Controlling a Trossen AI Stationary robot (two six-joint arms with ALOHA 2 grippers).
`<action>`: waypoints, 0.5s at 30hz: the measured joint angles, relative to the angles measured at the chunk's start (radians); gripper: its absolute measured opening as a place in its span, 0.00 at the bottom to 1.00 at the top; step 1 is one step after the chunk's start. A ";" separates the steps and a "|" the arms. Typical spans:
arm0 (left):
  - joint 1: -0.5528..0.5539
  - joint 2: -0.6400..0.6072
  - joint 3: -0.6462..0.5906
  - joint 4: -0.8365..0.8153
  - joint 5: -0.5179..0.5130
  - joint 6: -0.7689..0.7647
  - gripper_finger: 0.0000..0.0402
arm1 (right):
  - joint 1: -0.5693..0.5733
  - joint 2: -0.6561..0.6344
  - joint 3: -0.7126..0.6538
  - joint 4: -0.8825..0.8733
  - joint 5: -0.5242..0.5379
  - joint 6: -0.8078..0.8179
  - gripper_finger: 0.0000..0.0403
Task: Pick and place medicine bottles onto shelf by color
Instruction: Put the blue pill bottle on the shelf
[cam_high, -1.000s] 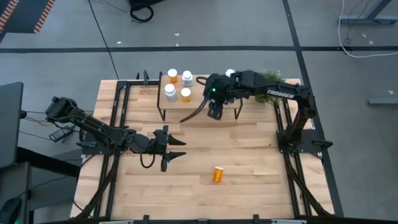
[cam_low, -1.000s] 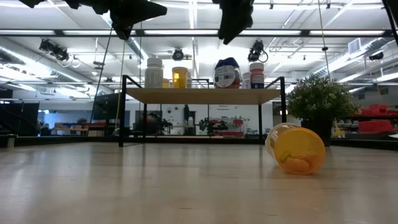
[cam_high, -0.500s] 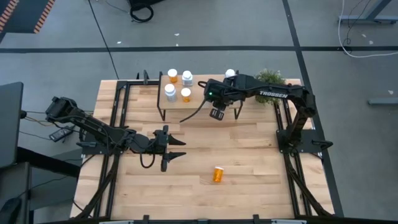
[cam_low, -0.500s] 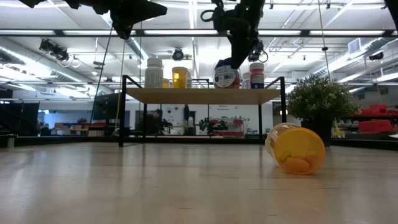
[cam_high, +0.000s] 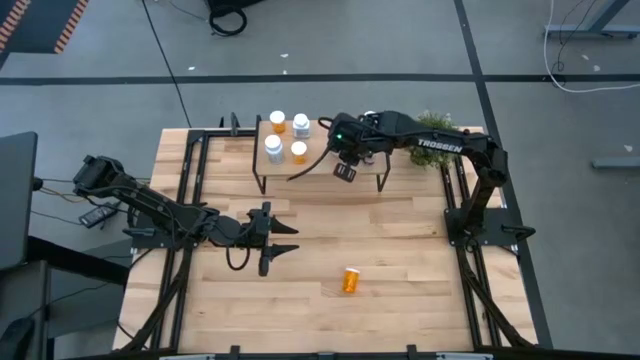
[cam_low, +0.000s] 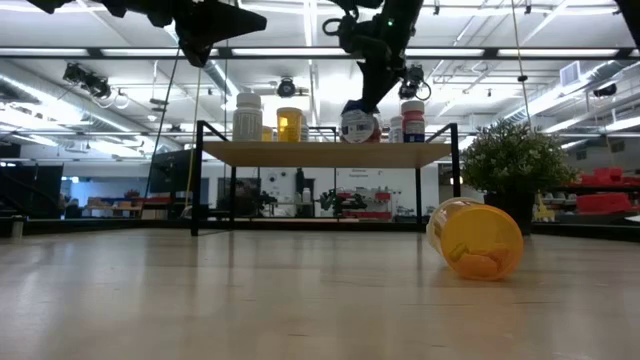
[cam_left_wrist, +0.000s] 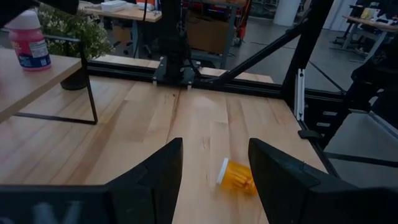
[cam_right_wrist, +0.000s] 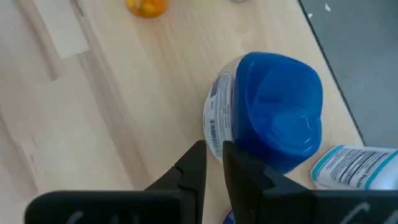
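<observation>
The shelf (cam_low: 325, 153) stands at the table's far side with several medicine bottles on it: a white one (cam_low: 247, 117), an orange one (cam_low: 290, 124), a pink one (cam_low: 412, 120) and a wider blue-topped one (cam_right_wrist: 277, 118), which is tilted. My right gripper (cam_right_wrist: 213, 149) is shut, with its tips at the side of the blue-topped bottle. An orange bottle (cam_high: 351, 280) lies on its side on the table near the front. Left of it and a little farther back, my left gripper (cam_high: 285, 240) waits open above the table, touching nothing. My right gripper touches the blue-topped bottle with its shut fingertips, at the labelled side just under the cap (cam_right_wrist: 214, 124). The fingers slant down from above. Nothing shows between them. The bottle leans over on the shelf board (cam_right_wrist: 124, 112).
A small green plant (cam_low: 515, 160) stands by the shelf's right end. The black frame rails (cam_high: 190, 200) run along the table's left and right sides. The lying orange bottle also shows in the left wrist view (cam_left_wrist: 236, 176), ahead of the open fingers.
My right gripper has come down over the shelf and moved a little toward the far edge, onto the blue-topped bottle, and its fingers have shut. The bottle has tipped and shifted slightly toward the table's left.
</observation>
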 joint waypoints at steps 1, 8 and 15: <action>0.000 0.000 0.000 -0.003 0.000 0.000 0.47 | -0.006 0.000 0.000 0.001 0.000 -0.003 0.15; 0.000 0.000 0.000 -0.003 0.000 0.000 0.47 | -0.036 0.000 0.000 0.030 -0.002 -0.026 0.15; 0.000 0.000 0.000 -0.003 0.000 0.000 0.47 | -0.051 0.000 0.000 0.049 -0.003 -0.040 0.15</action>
